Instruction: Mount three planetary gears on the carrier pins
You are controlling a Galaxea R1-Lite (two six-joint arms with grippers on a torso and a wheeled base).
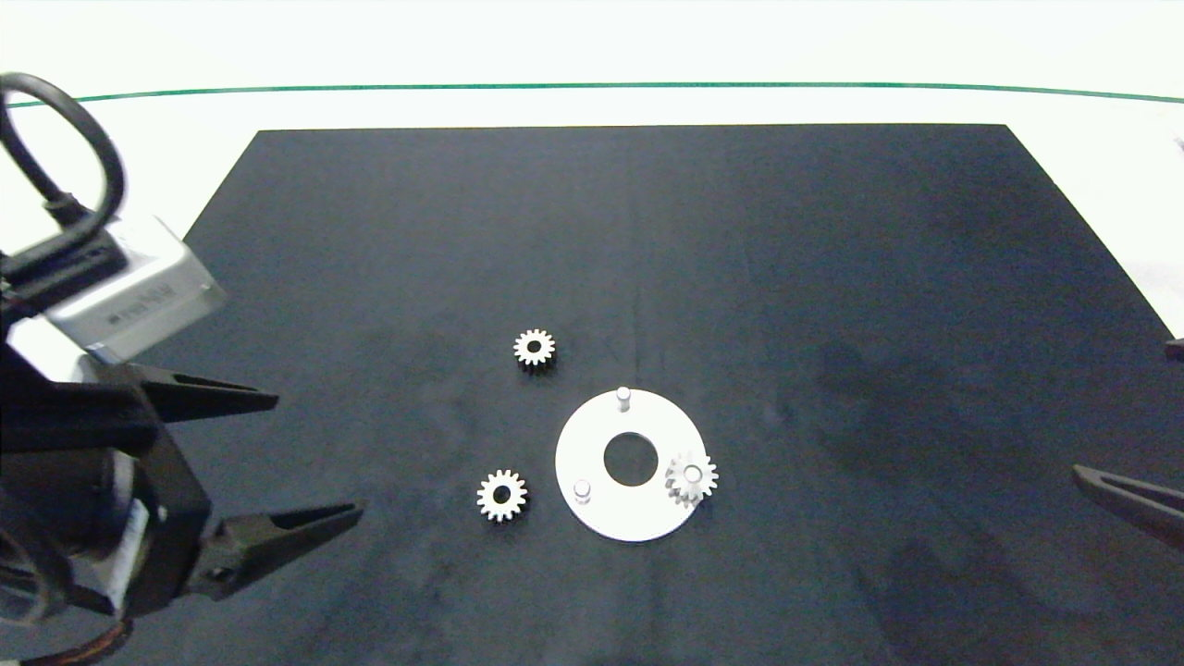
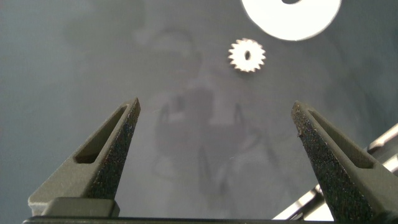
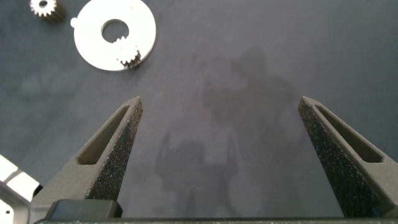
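Your left gripper (image 1: 314, 458) hangs over the black mat (image 1: 832, 277) with its fingers (image 2: 106, 162) spread wide and nothing between them; neither pad touches a part. Straight ahead of its fingertips, closest of all the parts, lies one loose planetary gear (image 1: 502, 496), flat on the mat and just beside the rim of the white carrier disc (image 1: 601, 518) but not touching it. In the left wrist view this same gear (image 2: 247, 55) sits ahead of the open fingers, nearer the one on the right, with the disc edge (image 2: 292, 25) beyond it. A second loose gear (image 1: 535, 349) lies farther ahead, off to the far side of the disc and apart from it. The third gear (image 1: 692, 477) is seated on a carrier pin on the side of the disc away from your left gripper. Two carrier pins stand bare: one (image 1: 623, 397) at the far edge of the disc, one (image 1: 582, 489) on the side facing the left gripper. No object lies between the left fingertips and the nearest gear. Your right gripper (image 3: 221, 106) is also wide open and empty, well apart from the disc (image 3: 93, 46), with only bare mat between its fingers.
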